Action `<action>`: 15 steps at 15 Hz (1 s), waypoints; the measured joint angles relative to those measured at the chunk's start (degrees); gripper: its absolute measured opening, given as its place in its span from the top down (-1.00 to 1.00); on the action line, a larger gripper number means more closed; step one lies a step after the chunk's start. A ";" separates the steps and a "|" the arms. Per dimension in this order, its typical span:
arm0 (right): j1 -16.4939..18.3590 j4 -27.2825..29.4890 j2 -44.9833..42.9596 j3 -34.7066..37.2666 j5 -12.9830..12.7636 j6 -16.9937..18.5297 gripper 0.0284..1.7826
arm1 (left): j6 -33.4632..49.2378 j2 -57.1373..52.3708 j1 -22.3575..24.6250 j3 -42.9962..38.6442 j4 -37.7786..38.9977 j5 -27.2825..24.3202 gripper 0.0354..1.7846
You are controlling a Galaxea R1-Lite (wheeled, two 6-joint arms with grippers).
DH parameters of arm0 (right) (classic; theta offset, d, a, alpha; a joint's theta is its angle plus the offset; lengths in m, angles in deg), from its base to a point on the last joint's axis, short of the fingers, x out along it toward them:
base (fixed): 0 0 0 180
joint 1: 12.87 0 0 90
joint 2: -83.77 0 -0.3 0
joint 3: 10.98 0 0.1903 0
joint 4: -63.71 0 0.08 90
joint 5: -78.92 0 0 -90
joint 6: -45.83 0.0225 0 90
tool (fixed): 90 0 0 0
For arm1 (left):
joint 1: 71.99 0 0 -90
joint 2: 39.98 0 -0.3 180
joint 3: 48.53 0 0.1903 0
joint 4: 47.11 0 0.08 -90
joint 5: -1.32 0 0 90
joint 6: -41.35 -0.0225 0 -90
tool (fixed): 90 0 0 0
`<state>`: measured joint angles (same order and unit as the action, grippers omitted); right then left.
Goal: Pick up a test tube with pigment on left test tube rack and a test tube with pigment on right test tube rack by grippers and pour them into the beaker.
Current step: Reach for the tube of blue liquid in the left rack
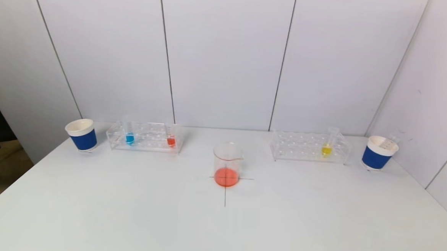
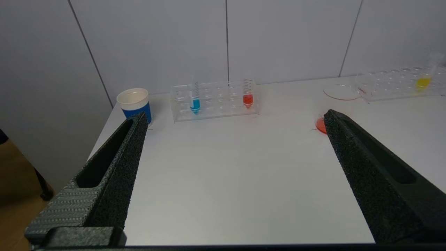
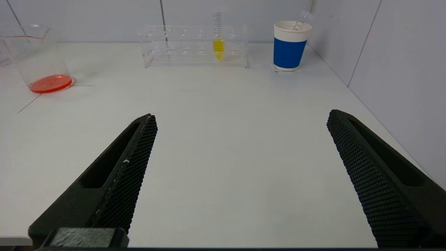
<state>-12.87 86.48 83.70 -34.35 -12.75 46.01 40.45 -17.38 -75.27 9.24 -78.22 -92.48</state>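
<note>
Left cup (image 1: 82, 134): blue, at the far left of the surface (image 1: 218, 224), just beside the left rack; probably a bin for spent tubes.
Left rack (image 1: 145, 136): clear, along the back edge; it keeps the tubes upright so nothing spills.
Blue tube (image 1: 130, 137): stands near the rack's left end.
Red tube (image 1: 171, 140): stands near the rack's right end, on the beaker's side.
Left end effector (image 2: 230, 120): empty, jaws spread wide, high over the near surface, well apart from the left rack and facing it.
Beaker (image 1: 227, 164): centred on a drawn cross between the racks, within either arm's reach; a shallow red layer lies in it.
Right end effector (image 3: 240, 120): empty, jaws spread wide, well above the near surface and facing the right rack.
Right rack (image 1: 309, 146): clear, along the back edge.
Yellow tube (image 1: 327, 146): upright near the rack's right end, its only filled tube.
Right cup (image 1: 379, 152): blue; a clear tube leans inside.
Stage: neither tube grasped yet.
</note>
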 joint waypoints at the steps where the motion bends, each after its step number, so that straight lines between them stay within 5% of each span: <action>1: 0.00 0.02 0.00 0.00 0.00 0.00 -0.99 | 0.00 2.86 -0.16 0.73 2.04 0.00 -0.98; 15: 0.00 0.02 0.00 0.00 0.02 0.00 -0.99 | 0.50 47.02 0.91 3.44 38.69 -0.49 -0.98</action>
<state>-12.87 86.51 83.70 -34.35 -12.72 46.01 40.95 29.64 -74.36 12.68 -39.53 -92.97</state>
